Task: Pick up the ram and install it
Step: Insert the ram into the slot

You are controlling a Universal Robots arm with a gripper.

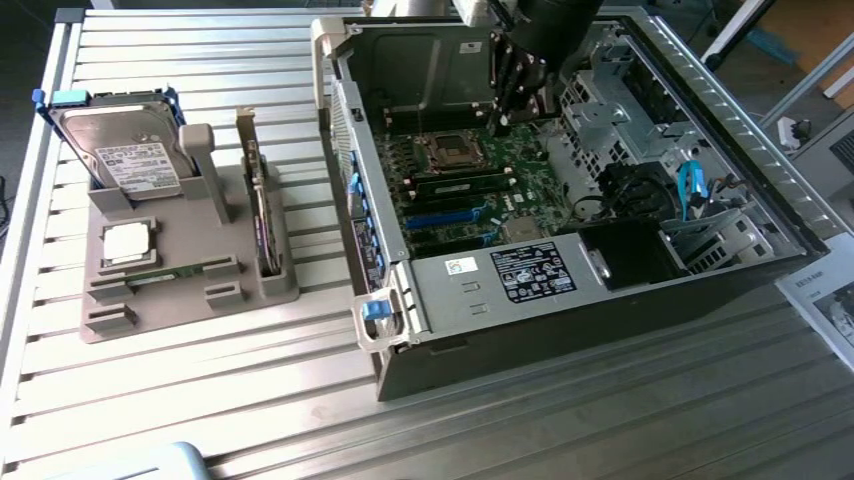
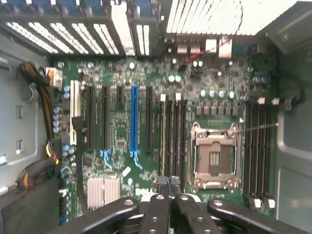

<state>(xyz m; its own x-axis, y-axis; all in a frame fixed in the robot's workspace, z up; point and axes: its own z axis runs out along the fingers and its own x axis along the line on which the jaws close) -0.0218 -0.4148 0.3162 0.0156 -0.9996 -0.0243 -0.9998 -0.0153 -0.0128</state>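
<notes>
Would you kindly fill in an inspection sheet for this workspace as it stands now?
Surface: slatted metal table bearing a grey holder and an open computer case.
Job's things: ram standing on edge in the holder; motherboard slots exposed.
Clutter: hard drive, CPU chip and expansion card in the holder.
Grippers: gripper over the motherboard, jaws shut.
Cables: blue cable inside the case.
Surroundings: printed sheet at the exterior view's right.
</notes>
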